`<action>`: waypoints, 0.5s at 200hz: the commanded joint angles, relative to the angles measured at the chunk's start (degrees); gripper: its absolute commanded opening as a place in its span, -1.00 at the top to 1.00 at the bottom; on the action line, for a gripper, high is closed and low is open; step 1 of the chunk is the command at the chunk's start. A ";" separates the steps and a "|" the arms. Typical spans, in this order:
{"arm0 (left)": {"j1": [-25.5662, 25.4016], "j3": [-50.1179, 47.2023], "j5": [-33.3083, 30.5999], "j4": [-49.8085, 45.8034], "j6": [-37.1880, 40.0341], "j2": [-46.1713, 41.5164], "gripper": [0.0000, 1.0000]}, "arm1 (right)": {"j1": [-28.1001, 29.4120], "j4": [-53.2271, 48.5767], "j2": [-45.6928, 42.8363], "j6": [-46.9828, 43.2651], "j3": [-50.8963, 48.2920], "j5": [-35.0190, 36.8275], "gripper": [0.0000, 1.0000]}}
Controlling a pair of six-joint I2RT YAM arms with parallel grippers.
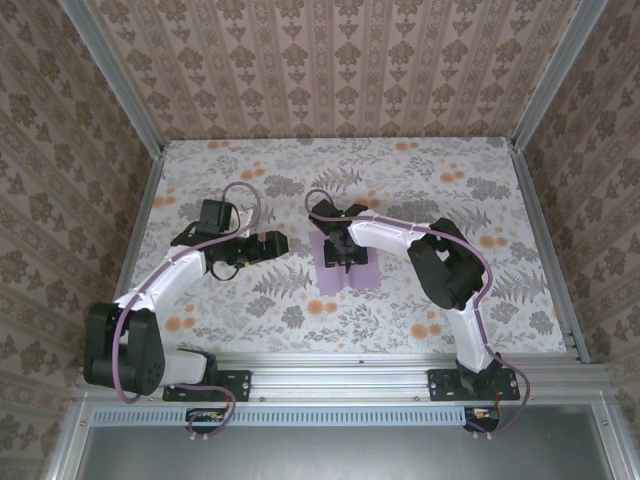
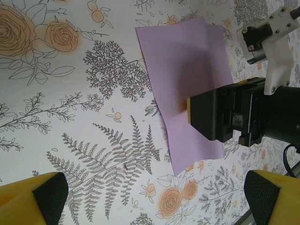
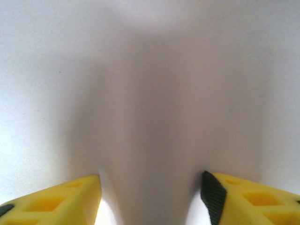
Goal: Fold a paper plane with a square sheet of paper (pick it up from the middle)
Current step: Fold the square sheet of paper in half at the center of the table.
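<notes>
The square sheet of paper (image 1: 335, 281), pale lilac, lies flat on the floral table a little right of centre. My right gripper (image 1: 345, 257) points straight down onto its middle. In the right wrist view the yellow fingers (image 3: 70, 197) press on the paper (image 3: 150, 93), jaws apart, and a soft ridge of paper rises between them. My left gripper (image 1: 275, 243) hovers just left of the sheet, open wide with nothing between its fingers. From the left wrist the paper (image 2: 185, 65) bows slightly under the right gripper's black body (image 2: 220, 115). No paper plane shape shows.
The floral tabletop (image 1: 230, 300) is bounded by aluminium rails (image 1: 545, 240) and patterned walls. Free table surface lies behind and to both sides of the sheet. The right arm's elbow (image 1: 445, 265) sits right of the paper.
</notes>
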 commanded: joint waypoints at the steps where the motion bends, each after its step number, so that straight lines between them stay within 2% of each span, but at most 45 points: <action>1: 0.14 -0.76 1.00 0.22 0.79 0.58 -1.00 | 0.07 0.11 -0.33 -0.46 -1.45 2.25 -0.10; 50: 0.19 -0.01 1.20 -0.42 0.22 -0.18 -1.00 | 0.06 2.06 -5.28 -0.75 -2.25 0.28 0.33; 75: 0.28 0.87 0.79 -1.68 0.14 -1.62 -1.00 | 0.16 3.52 -7.74 -1.34 -1.34 -6.13 0.54; 100: 0.52 2.05 0.34 -3.63 0.32 -3.71 -1.00 | 0.38 5.26 -10.52 -0.71 -0.14 -12.86 0.57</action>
